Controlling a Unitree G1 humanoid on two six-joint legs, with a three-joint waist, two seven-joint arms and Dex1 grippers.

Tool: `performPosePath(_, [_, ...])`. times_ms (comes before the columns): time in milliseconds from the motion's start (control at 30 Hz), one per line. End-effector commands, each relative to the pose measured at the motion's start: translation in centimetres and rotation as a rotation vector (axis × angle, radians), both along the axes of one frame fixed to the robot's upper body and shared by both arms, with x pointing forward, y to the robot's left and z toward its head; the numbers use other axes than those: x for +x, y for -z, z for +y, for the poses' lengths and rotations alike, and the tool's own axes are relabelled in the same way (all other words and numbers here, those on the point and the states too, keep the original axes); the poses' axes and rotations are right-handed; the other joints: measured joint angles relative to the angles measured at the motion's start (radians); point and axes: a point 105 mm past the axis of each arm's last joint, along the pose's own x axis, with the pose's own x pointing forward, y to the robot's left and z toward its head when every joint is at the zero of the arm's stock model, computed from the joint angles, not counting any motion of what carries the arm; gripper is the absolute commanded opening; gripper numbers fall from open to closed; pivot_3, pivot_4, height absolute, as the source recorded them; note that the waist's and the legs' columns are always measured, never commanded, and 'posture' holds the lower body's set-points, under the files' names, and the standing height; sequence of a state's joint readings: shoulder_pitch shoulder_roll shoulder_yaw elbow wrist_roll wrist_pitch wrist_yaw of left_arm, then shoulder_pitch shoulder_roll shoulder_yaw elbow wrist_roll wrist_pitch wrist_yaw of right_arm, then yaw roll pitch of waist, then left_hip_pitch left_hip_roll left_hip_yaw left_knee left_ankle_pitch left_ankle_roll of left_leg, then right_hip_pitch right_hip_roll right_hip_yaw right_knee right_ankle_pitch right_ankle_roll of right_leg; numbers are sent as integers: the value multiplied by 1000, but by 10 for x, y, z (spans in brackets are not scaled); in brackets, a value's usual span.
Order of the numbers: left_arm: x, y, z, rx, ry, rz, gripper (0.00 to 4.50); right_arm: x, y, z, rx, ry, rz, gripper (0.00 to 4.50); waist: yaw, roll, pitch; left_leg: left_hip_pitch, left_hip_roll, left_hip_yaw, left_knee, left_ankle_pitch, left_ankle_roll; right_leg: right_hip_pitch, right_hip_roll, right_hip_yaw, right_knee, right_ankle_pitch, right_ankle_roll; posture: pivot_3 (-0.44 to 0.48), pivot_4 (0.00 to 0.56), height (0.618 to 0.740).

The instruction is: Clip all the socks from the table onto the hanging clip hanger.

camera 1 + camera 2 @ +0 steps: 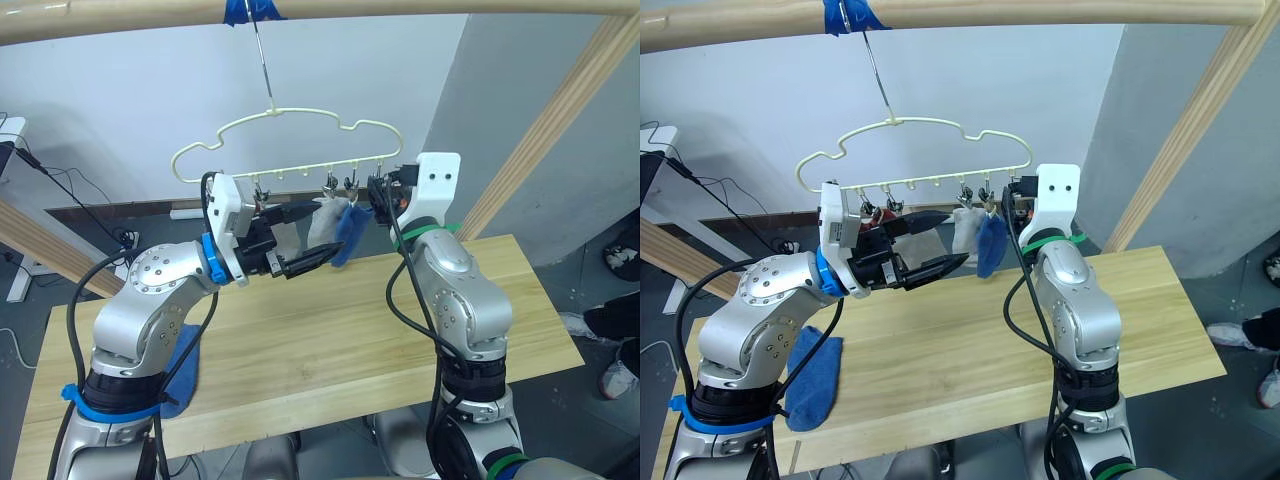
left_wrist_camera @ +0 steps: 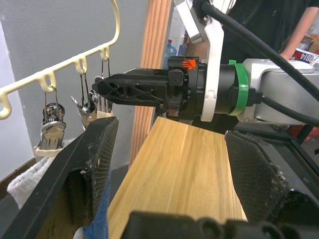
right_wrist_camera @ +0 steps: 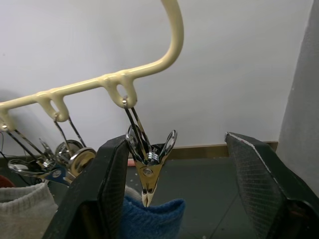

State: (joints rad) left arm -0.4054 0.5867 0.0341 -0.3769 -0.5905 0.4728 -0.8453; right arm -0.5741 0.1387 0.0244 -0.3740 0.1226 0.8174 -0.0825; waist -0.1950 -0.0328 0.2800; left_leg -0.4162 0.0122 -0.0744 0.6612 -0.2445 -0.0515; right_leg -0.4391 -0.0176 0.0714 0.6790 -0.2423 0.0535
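Socks: blue sock point(image 3: 154, 216) pinned under the second-to-last clip of the clip hanger point(image 1: 290, 135), another blue one point(image 1: 812, 380) waiting on the table point(image 1: 330, 340). Right gripper point(image 3: 174, 199) open around the end clip, left gripper point(image 2: 164, 189) open alongside, ready to steady.

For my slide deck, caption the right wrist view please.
Open right gripper flanks the end metal clip on the clip hanger, a blue sock pinched in the next clip.
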Motion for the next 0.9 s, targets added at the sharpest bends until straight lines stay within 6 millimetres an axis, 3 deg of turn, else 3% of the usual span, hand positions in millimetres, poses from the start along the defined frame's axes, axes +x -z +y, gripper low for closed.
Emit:
performPosePath(33, [-3,-7,-3,-1,19,-41,3777,-10,-17,11,67,-37,-57,2963,0,0,0,0,0,0,0,0,0,0,0,0,0,0,0,-232,240,740])
performPosePath(133, [-3,-7,-3,-1,18,-40,3782,-11,-17,13,66,-51,-50,2237,0,0,0,0,0,0,0,0,0,0,0,0,0,0,0,-232,240,740])
performPosePath(900, [-3,-5,-2,7,16,-37,3782,-10,-20,25,52,-75,-80,2237,0,0,0,0,0,0,0,0,0,0,0,0,0,0,0,-227,238,740])
